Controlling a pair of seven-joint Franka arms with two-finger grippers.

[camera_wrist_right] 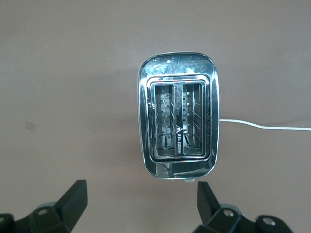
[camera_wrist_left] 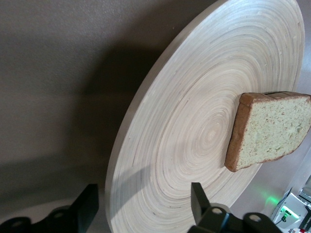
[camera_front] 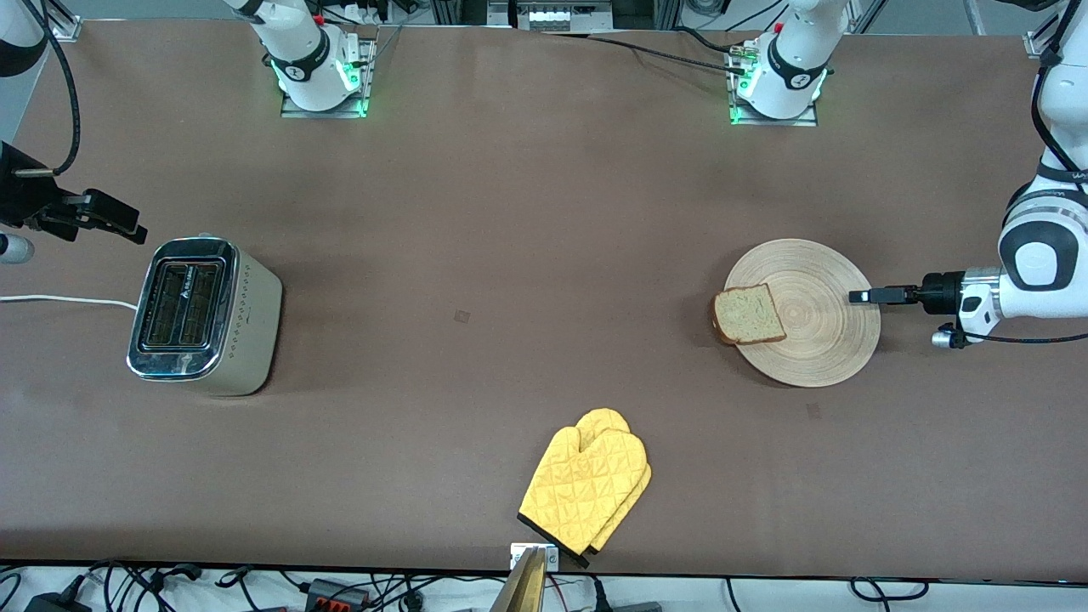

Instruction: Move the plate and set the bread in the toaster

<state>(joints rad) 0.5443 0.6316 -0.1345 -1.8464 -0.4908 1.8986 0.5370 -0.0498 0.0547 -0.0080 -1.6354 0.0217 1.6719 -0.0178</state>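
The round wooden plate point(camera_front: 820, 336) lies on the table toward the left arm's end, and it fills the left wrist view point(camera_wrist_left: 184, 136). The bread point(camera_front: 748, 314) lies flat on the plate's edge on the toaster's side; it also shows in the left wrist view point(camera_wrist_left: 269, 128). My left gripper point(camera_front: 860, 296) is open and tilted at the plate's rim, away from the bread, with the rim between its jaws point(camera_wrist_left: 144, 204). The toaster point(camera_front: 204, 314) stands toward the right arm's end with both slots empty point(camera_wrist_right: 177, 116). My right gripper point(camera_front: 110, 217) is open and empty point(camera_wrist_right: 141, 204), up in the air just off the toaster's end.
A yellow oven mitt point(camera_front: 588, 484) lies near the table's front edge, midway along it. The toaster's white cord point(camera_front: 68, 299) runs off toward the table's end at the right arm's side, and it shows in the right wrist view point(camera_wrist_right: 262, 126).
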